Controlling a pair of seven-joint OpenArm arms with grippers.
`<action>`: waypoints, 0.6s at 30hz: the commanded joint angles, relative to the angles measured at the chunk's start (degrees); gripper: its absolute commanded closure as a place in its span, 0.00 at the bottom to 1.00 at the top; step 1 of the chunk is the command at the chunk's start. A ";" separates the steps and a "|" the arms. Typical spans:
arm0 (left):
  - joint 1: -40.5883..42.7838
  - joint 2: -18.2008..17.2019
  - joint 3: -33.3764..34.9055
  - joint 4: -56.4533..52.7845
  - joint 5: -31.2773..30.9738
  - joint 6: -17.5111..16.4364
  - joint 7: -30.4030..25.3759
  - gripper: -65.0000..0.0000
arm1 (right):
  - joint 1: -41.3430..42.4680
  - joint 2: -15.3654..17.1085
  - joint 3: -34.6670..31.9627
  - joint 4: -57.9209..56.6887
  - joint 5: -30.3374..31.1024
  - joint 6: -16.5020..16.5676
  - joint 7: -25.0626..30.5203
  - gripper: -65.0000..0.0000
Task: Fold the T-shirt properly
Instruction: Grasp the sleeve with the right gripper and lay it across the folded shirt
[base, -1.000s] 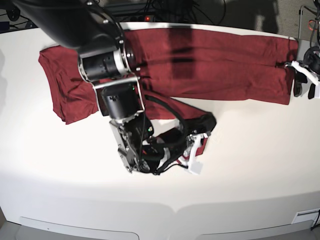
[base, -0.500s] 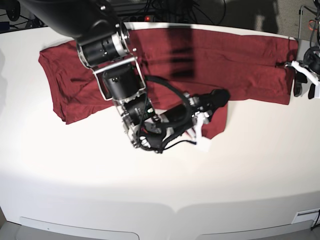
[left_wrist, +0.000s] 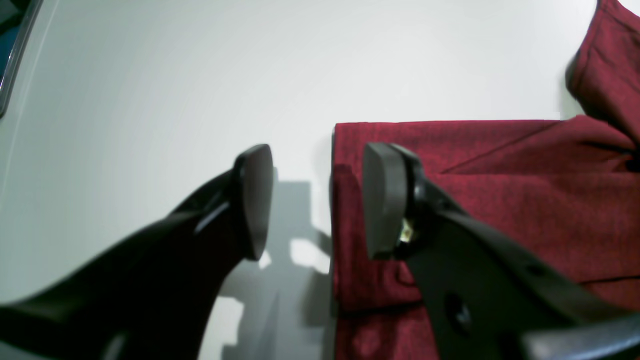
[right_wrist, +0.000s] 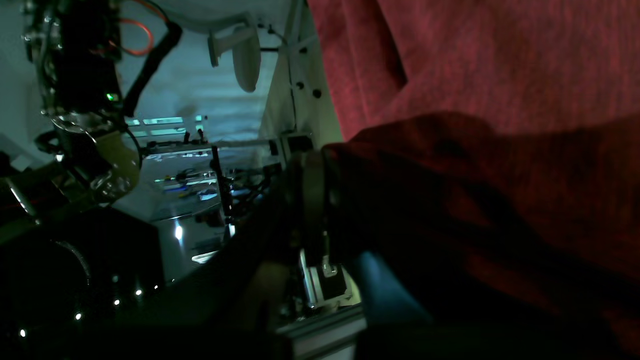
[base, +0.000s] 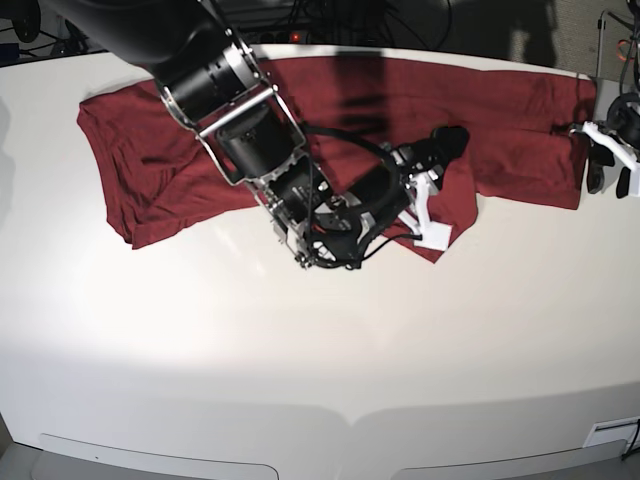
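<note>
Now right gripper has carried T-shirt rightward.

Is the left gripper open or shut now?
Open: the left gripper shows a wide gap between its fingers, straddling the T-shirt edge.

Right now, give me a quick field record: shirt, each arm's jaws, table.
shirt: maroon T-shirt spread across the far side of the table, a flap lifted near the middle
right gripper: jaws shut on a fold of the T-shirt, carried over the cloth
left gripper: jaws open, empty, straddling the shirt's end edge
table: white, near half bare
</note>
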 joint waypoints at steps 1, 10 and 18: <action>-0.28 -1.01 -0.63 1.01 -0.24 0.20 -1.11 0.56 | 1.86 -0.57 0.09 0.92 2.23 0.08 -0.19 1.00; -0.28 -1.03 -0.63 1.01 -0.24 0.20 -1.07 0.56 | 2.03 -0.57 0.09 0.92 11.23 0.08 -0.19 0.60; -0.31 -1.03 -0.63 1.01 -0.24 0.20 -1.16 0.56 | 4.98 -0.57 0.15 0.92 11.31 0.08 -0.19 0.58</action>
